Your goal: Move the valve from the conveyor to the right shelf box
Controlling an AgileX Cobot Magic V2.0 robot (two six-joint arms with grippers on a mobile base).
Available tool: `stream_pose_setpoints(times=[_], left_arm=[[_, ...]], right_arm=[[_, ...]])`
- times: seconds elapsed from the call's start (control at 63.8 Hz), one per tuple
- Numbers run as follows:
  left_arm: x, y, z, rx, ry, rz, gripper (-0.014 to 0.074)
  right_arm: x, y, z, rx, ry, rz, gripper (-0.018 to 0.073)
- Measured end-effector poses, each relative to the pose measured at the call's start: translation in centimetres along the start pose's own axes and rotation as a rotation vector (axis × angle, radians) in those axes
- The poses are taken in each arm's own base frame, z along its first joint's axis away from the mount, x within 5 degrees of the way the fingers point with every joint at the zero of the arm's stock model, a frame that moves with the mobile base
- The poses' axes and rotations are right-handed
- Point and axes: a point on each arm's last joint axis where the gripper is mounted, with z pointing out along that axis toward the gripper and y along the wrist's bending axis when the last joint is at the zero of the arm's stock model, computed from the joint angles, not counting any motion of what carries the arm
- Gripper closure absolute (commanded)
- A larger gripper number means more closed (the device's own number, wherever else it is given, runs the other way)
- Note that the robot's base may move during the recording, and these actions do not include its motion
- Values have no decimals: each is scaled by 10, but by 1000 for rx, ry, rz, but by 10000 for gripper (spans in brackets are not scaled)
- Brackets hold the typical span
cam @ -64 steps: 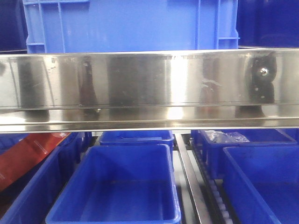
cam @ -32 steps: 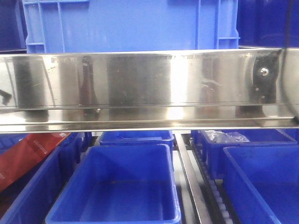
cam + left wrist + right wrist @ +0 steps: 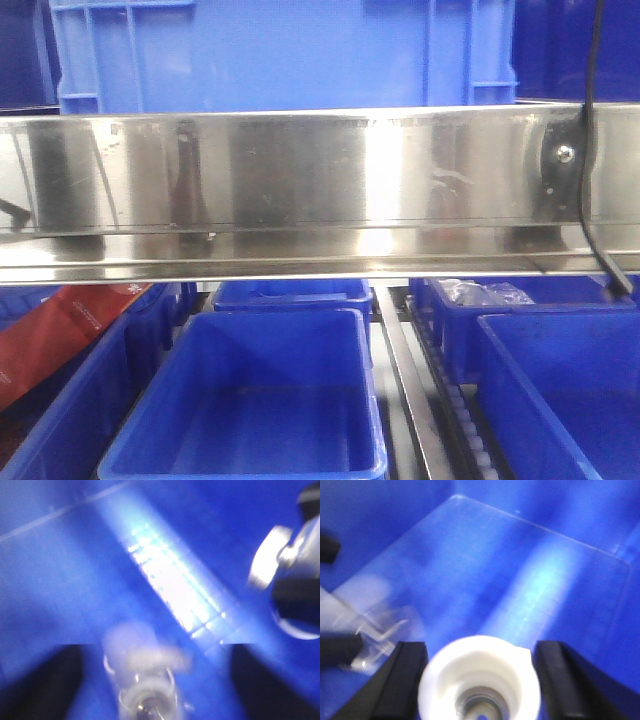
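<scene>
The right claw [image 3: 480, 680] is over the inside of a blue shelf box [image 3: 530, 580], and a white valve [image 3: 479, 677] sits between its two dark fingers [image 3: 405, 680]. The fingers stand close on both sides of the valve, so I judge the claw is closed on it, though the contact itself is blurred. To the left of the valve, a pale, transparent thing [image 3: 375, 635] is between the left claw's dark fingers; it is too blurred to name.

The left claw [image 3: 150, 700] is also over blue plastic, and a whitish part [image 3: 145, 680] with a metal centre shows between its dark fingers [image 3: 45, 680]. It may hold this part, but I cannot tell from the blur if the claw is closed or not. A shiny metal fitting [image 3: 290, 575] is at the upper right of that part.

In the front view, the steel shelf rail [image 3: 320, 180] crosses the whole picture, with empty-looking blue boxes [image 3: 260, 400] below it. A black cable [image 3: 590, 180] hangs in front of the rail at its right end. The conveyor is not visible.

Risks, in my judgement: the valve can bounce or roll if it is released from too high. The cable near the rail can catch when the arm goes back. Strong blur suggests fast motion, so the valve may slip.
</scene>
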Motion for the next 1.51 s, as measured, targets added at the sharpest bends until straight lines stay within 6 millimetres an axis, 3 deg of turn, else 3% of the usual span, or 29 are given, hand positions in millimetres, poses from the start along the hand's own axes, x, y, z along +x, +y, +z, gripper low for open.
stream_pose_setpoints(times=[0.141, 0.282, 0.408, 0.502, 0.58, 0.769, 0.941, 1.067, 1.349, 1.506], left_arm=[[-1, -1, -8, 1, -2, 2, 33], [-11, -4, -43, -7, -61, 15, 123], [-20, -8, -91, -24, -154, 29, 335], [-21, -9, -123, -47, -205, 38, 551], [-20, -7, -145, -62, -232, 36, 701], [-7, 9, -186, -116, -238, -20, 707], [23, 20, -210, -169, -235, -88, 707], [53, 13, -232, -205, -310, -102, 707], [138, -11, -259, -250, -509, -99, 707], [190, -23, -261, -270, -596, -95, 707]], right_arm=[[-10, 3, -14, -4, -28, -13, 65], [-21, 9, -41, -7, -76, -28, 243], [-29, 17, -72, -6, -125, -43, 483], [-33, 21, -97, -2, -163, -53, 637], [-36, 22, -121, 6, -201, -45, 726], [-31, 12, -173, 84, -280, 1, 713], [1, 14, -207, 153, -348, 13, 713], [35, 22, -228, 183, -423, 17, 713], [127, 31, -238, 232, -463, 5, 713], [176, 35, -236, 240, -442, 12, 713]])
